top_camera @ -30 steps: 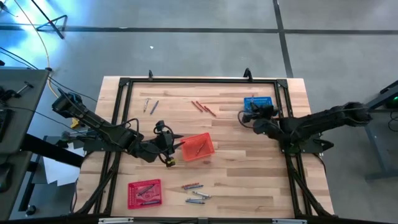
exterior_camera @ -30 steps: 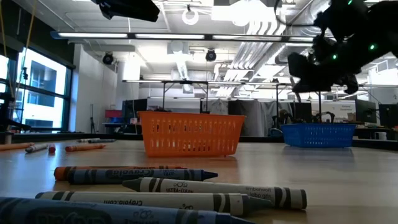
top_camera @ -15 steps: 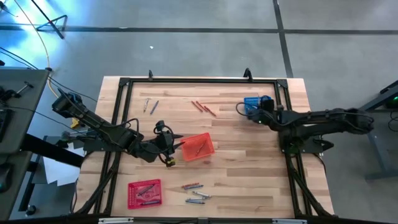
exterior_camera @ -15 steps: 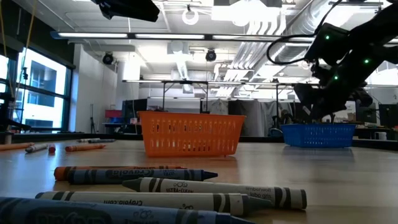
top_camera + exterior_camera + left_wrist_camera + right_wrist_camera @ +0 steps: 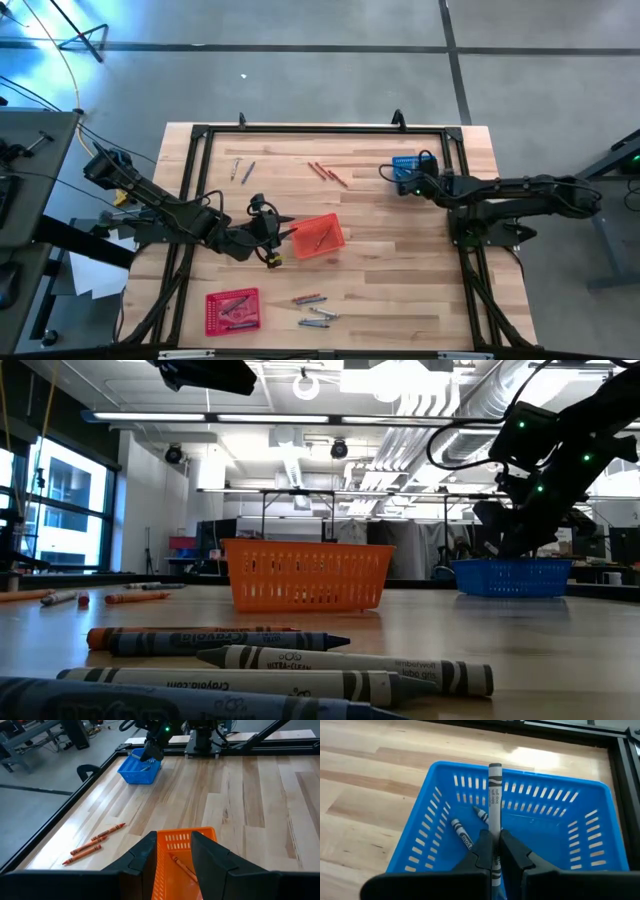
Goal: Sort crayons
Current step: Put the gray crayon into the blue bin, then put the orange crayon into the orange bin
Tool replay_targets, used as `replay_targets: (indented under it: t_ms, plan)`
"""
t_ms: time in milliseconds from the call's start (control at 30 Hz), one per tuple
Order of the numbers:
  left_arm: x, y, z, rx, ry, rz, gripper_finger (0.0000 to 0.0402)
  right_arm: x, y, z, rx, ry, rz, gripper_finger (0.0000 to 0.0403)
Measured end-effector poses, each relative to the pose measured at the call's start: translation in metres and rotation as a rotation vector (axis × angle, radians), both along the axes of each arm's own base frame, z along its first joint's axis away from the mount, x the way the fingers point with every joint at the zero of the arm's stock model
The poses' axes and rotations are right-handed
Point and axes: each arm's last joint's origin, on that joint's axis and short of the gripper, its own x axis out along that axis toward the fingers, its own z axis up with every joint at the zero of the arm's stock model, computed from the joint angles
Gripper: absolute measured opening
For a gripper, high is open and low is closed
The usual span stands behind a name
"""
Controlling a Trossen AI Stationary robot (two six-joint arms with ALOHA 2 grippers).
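Right now the right gripper hangs over the blue basket, jaws clamped on a grey crayon ready to drop beside two greys inside, while the left gripper, jaws apart, idles well above the level of the orange basket rim.

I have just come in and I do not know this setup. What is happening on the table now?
The robot is sorting crayons into baskets. The right gripper holds a grey crayon above the blue basket, where two crayons already lie. The left gripper is well above the level of the rim of the orange basket, which has one orange crayon inside. Loose crayons lie on the table, and a red basket holds more.
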Motion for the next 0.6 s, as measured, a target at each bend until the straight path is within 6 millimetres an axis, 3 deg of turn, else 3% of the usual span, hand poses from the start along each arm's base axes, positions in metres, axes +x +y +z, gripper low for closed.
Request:
replay_targets:
  t_ms: [200, 467, 600]
  plan:
    - [0.0, 0.0, 0.0, 0.0, 0.0, 0.0, 0.0106, 0.0, 0.0, 0.0, -0.01, 0.028, 0.03, 0.0024]
    - [0.0, 0.0, 0.0, 0.002, 0.005, 0.0, 0.0106, 0.001, 0.0, 0.001, -0.004, 0.029, 0.04, 0.0115]
    - [-0.001, 0.0, -0.001, 0.007, 0.013, 0.0, 0.0106, 0.008, -0.001, 0.01, 0.012, 0.004, 0.081, 0.0146]
